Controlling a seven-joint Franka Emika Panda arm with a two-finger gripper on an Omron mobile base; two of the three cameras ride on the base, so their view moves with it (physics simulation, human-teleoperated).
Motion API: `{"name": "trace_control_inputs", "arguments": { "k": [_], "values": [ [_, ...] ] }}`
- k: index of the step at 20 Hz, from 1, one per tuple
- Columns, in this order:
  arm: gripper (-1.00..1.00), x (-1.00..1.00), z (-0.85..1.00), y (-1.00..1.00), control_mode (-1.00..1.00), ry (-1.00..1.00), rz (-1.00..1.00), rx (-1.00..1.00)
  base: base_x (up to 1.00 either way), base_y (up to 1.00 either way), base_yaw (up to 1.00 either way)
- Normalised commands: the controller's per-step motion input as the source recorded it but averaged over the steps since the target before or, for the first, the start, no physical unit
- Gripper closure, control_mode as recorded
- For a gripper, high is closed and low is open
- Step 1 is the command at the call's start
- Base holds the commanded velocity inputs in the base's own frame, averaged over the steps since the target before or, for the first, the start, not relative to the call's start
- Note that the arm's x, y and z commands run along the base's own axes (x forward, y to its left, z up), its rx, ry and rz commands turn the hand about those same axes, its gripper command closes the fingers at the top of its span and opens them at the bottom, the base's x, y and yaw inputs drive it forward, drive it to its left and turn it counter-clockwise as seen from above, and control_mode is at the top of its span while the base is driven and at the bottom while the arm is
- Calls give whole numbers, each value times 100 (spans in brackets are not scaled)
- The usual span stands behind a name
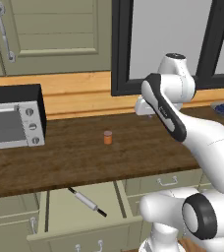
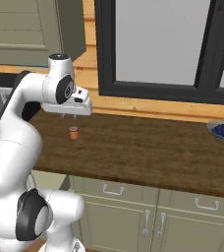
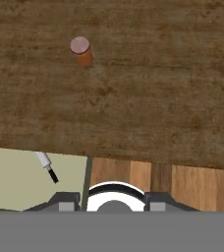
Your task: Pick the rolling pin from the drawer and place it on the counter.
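soft, even light is filling all three views, with no single source showing. the counter (image 1: 84, 157) is looking evenly lit, carrying only a faint shadow beside the small jar (image 1: 108, 138). the window panes (image 2: 158, 39) are showing flat pale grey, giving no glare. edges are appearing slightly coarse and pixelated, and nothing is bending at the borders.

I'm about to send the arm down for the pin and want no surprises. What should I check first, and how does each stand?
1. Drawer pulled open: ok.
2. Rolling pin lying bare on the drawer floor, nothing over it: ok.
3. Gripper empty: ok; jaw opening: cannot tell.
4. Gripper above the pin: not ok, it hangs over the counter.
5. Orange jar apart from the gripper: ok.
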Motion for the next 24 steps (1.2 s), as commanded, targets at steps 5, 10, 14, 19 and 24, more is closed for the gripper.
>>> {"name": "trace_control_inputs", "arguments": {
  "k": [5, 10, 14, 19, 24],
  "values": [
    [-100, -17, -8, 0, -100, 0, 0, 0, 0, 0, 0],
    [-100, -50, -42, 0, -100, 0, 0, 0, 0, 0, 0],
    [-100, -43, -41, 0, -100, 0, 0, 0, 0, 0, 0],
    [-100, -33, -45, 0, -100, 0, 0, 0, 0, 0, 0],
    [-100, -26, -43, -1, -100, 0, 0, 0, 0, 0, 0]
  ]
}}
